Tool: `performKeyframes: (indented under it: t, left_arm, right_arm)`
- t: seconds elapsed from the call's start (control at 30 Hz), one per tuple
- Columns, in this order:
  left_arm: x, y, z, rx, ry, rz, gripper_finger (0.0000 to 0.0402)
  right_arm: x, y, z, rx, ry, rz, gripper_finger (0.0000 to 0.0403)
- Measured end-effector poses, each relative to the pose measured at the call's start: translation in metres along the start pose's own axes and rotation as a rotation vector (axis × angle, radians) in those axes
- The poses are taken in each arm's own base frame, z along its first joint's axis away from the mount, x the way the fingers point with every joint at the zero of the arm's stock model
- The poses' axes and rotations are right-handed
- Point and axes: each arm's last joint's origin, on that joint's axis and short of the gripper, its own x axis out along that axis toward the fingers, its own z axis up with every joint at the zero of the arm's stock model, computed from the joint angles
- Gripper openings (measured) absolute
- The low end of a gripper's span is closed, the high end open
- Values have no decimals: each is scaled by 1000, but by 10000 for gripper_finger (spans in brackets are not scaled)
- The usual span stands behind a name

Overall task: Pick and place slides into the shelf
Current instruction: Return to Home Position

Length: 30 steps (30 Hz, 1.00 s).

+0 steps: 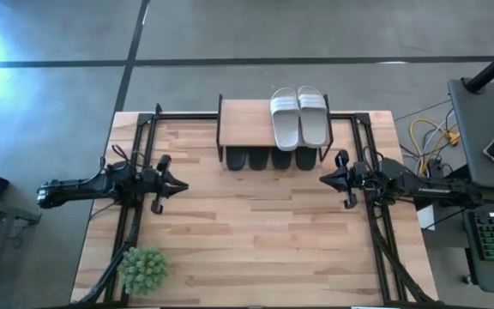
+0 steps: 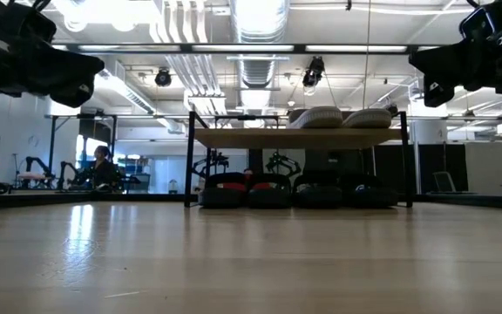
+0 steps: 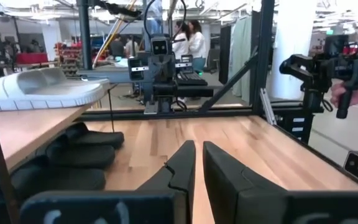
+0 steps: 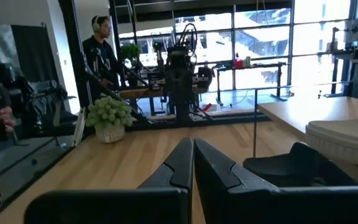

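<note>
The shelf [image 1: 245, 120] stands at the table's far edge, at its middle. Two light grey slides [image 1: 298, 116] lie side by side on the right half of its wooden top board. Several black slides [image 1: 270, 159] sit in a row on the lower tier, ends poking out toward the near side; in the low view these black slides [image 2: 286, 192] fill that tier. My left gripper [image 1: 181, 184] hovers shut left of the shelf and nearer than it. My right gripper [image 1: 324, 178] hovers shut to the shelf's right. Both point at each other and hold nothing.
A green bushy plant [image 1: 142, 269] stands near the table's near left corner. Black frame rails [image 1: 135, 215] run along both sides of the table. Bare wood [image 1: 256, 232] lies between the grippers and the near edge. People show in the room beyond.
</note>
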Motion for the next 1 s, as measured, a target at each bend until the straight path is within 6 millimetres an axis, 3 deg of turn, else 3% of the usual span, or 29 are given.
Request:
performKeyframes:
  t: [0.53, 1.0]
  left_arm:
    - [2, 0, -2, -20, 24, -2, 17]
    - [2, 0, -2, -44, 23, -3, 17]
  right_arm:
    - [0, 0, -4, -24, 45, -6, 9]
    - [0, 0, -4, 255, 43, -13, 9]
